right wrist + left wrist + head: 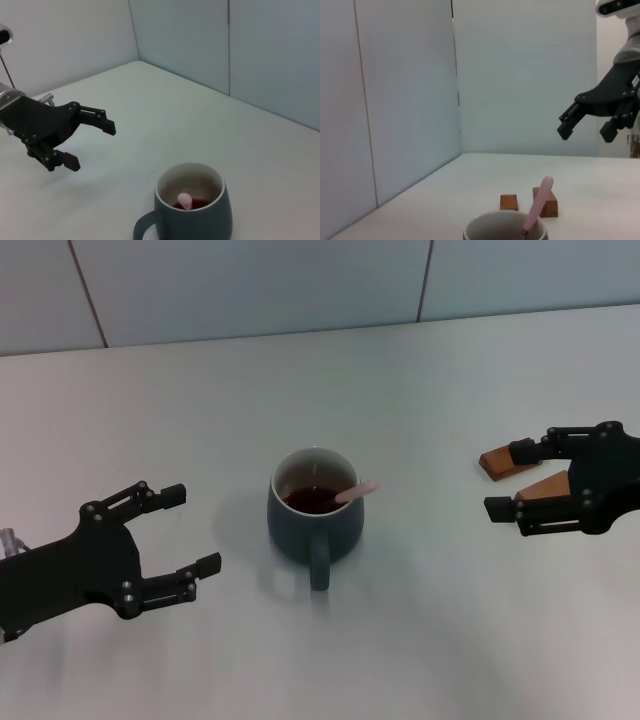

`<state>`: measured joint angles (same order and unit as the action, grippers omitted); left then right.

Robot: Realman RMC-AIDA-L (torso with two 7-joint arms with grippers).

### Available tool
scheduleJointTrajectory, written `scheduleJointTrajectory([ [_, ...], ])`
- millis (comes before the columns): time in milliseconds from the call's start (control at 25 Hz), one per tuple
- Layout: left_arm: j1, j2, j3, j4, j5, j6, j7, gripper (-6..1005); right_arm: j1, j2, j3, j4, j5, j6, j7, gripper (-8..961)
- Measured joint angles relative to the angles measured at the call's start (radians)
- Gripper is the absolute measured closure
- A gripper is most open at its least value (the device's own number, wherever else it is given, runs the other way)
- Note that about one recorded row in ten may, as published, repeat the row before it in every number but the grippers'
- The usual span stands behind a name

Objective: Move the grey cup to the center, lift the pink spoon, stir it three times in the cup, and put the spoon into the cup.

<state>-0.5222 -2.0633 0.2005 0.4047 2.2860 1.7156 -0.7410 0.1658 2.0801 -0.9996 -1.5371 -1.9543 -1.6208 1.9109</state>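
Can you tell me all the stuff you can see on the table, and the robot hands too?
cup: one, dark blue-grey, middle of the table, dark drink inside, handle toward the robot
spoon: one, pink handle, standing in the cup, leaning on the rim on the robot's right side
wooden blocks: two, brown, on the table at the right, under the right gripper
table: one, white
wall panels: pale grey, behind the table
left gripper: one, black, open, left of the cup
right gripper: one, black, open, over the blocks
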Motion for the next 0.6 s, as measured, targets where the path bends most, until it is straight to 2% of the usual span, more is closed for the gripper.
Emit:
scheduleJointTrajectory([
  [280, -0.027, -0.003, 0.078, 0.045, -0.002, -0.051, -0.105, 136, 0.017, 0.001, 0.0, 0.002, -0.018, -0.001, 0.015, 161],
  [600, -0.048, -0.007, 0.095, 0.114, -0.007, -0.046, -0.173, 136, 0.021, 0.003, -0.002, 0.002, -0.018, 0.003, 0.025, 160],
])
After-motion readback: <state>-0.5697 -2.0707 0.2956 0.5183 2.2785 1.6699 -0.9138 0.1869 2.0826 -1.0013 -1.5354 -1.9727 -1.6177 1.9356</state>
